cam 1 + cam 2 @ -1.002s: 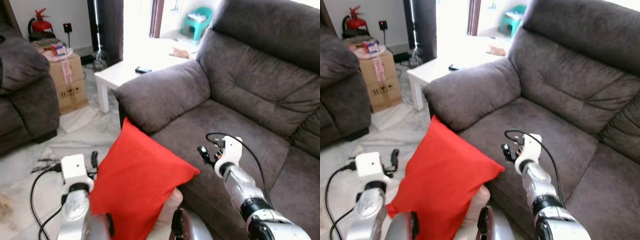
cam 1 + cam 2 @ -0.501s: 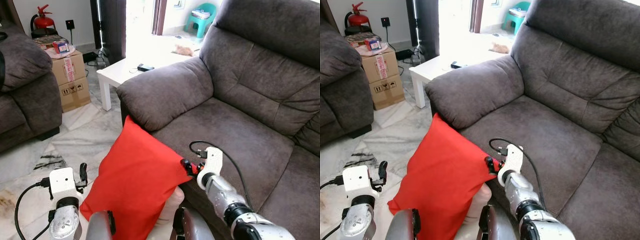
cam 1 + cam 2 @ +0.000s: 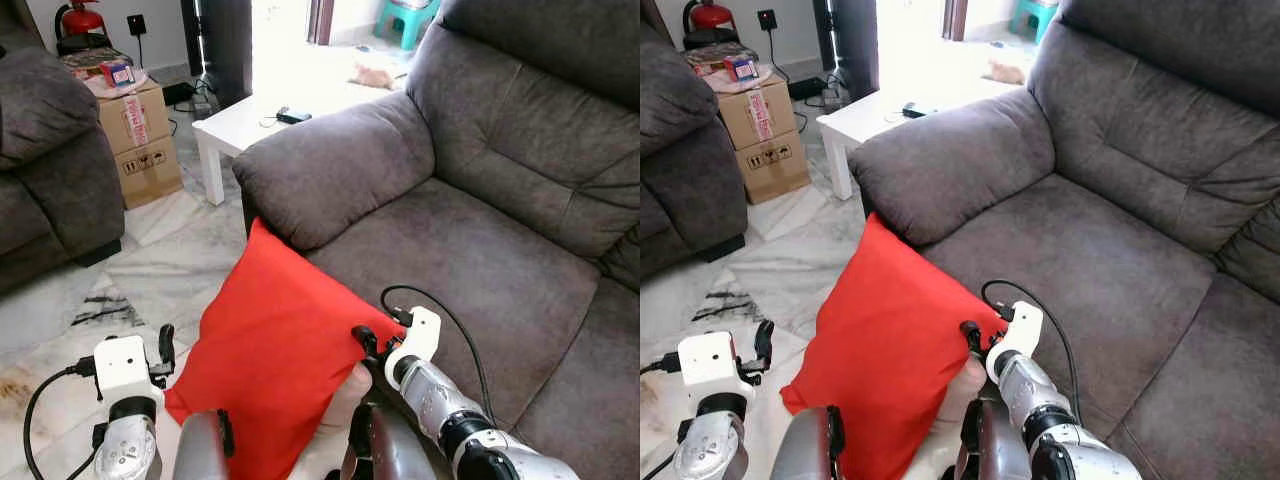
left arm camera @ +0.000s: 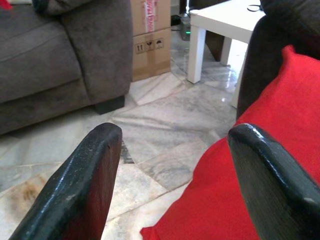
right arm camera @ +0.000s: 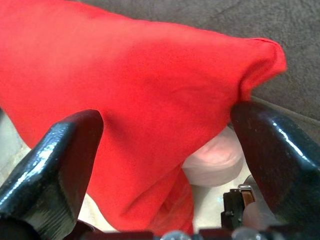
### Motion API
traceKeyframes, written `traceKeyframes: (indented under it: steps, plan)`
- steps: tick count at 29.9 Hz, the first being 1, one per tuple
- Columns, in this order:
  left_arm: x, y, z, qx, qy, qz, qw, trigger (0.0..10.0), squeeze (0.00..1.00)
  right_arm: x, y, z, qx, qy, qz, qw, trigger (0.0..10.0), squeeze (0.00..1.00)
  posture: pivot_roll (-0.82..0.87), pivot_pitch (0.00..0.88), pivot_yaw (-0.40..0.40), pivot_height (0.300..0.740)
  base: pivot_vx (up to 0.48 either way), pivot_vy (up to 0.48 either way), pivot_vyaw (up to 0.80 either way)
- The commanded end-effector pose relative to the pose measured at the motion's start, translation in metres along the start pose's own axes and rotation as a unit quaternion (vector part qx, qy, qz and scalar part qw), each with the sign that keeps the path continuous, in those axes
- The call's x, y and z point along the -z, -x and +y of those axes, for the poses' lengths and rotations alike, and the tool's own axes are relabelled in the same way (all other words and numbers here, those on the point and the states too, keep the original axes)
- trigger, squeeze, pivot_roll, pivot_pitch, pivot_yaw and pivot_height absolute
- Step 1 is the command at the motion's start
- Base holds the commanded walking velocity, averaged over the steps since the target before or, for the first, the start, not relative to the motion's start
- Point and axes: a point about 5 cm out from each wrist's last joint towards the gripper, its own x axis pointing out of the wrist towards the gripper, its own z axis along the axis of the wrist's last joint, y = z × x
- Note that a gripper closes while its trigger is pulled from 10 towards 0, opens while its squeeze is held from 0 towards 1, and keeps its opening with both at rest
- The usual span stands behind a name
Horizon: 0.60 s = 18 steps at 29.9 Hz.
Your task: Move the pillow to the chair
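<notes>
A red pillow (image 3: 270, 350) stands on the floor, leaning against the front of the grey armchair (image 3: 480, 260) below its left armrest (image 3: 330, 170). My right gripper (image 3: 362, 340) is at the pillow's right corner, by the seat's front edge. In the right wrist view the right gripper (image 5: 165, 122) is open, its fingers spread wide around that corner of the pillow (image 5: 125, 100). My left gripper (image 3: 162, 345) is low over the floor beside the pillow's left edge. In the left wrist view the left gripper (image 4: 175, 132) is open, with the pillow (image 4: 280, 150) next to one finger.
A pale pink rounded thing (image 3: 345, 395) sits under the pillow's lower right edge. A white low table (image 3: 270, 115) stands behind the armrest. A cardboard box (image 3: 140, 140) and a second grey sofa (image 3: 50, 170) are at the left, with marble floor (image 3: 170, 260) between.
My right gripper has come from above the seat, left and down, to the pillow's right corner. The left gripper has shifted a little beside the pillow. The camera has tilted slightly.
</notes>
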Motion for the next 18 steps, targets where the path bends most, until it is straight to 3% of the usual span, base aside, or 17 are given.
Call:
traceKeyframes:
  steps: [1, 8, 12, 15, 17, 18]
  plan:
    - [-0.006, -0.002, -0.005, 0.016, 0.008, -0.006, 1.000, 10.0, 0.00, -0.004, 0.001, -0.006, 0.011, -0.024, -0.011, 1.000, 10.0, 0.00, 0.20, 0.147, -0.134, 0.578, 0.000, 0.000, 0.00]
    - [-0.010, 0.006, -0.008, 0.020, 0.016, -0.008, 1.000, 10.0, 0.00, -0.007, 0.002, -0.008, -0.002, -0.045, -0.028, 0.999, 10.0, 0.00, 0.21, 0.178, -0.149, 0.578, 0.000, 0.000, 0.00]
    - [-0.012, 0.012, -0.009, 0.021, 0.022, -0.007, 1.000, 10.0, 0.00, -0.013, 0.001, 0.002, -0.042, -0.055, -0.045, 0.997, 10.0, 0.00, 0.21, 0.199, -0.154, 0.578, 0.000, 0.000, 0.00]
    - [-0.012, 0.015, -0.011, 0.028, 0.025, -0.003, 0.999, 10.0, 0.00, -0.019, -0.001, 0.012, -0.063, -0.022, -0.053, 0.996, 10.0, 0.00, 0.21, 0.211, -0.155, 0.578, 0.000, 0.000, 0.00]
    - [-0.012, 0.016, -0.013, 0.033, 0.026, -0.001, 0.999, 10.0, 0.00, -0.023, -0.002, 0.016, -0.069, -0.028, -0.060, 0.995, 10.0, 0.00, 0.21, 0.211, -0.155, 0.578, 0.000, 0.000, 0.00]
    - [-0.012, 0.015, -0.015, 0.034, 0.027, -0.001, 0.999, 10.0, 0.00, -0.027, -0.002, 0.016, -0.066, -0.030, -0.070, 0.995, 10.0, 0.96, 0.21, 0.212, -0.156, 0.578, 0.000, 0.000, 0.00]
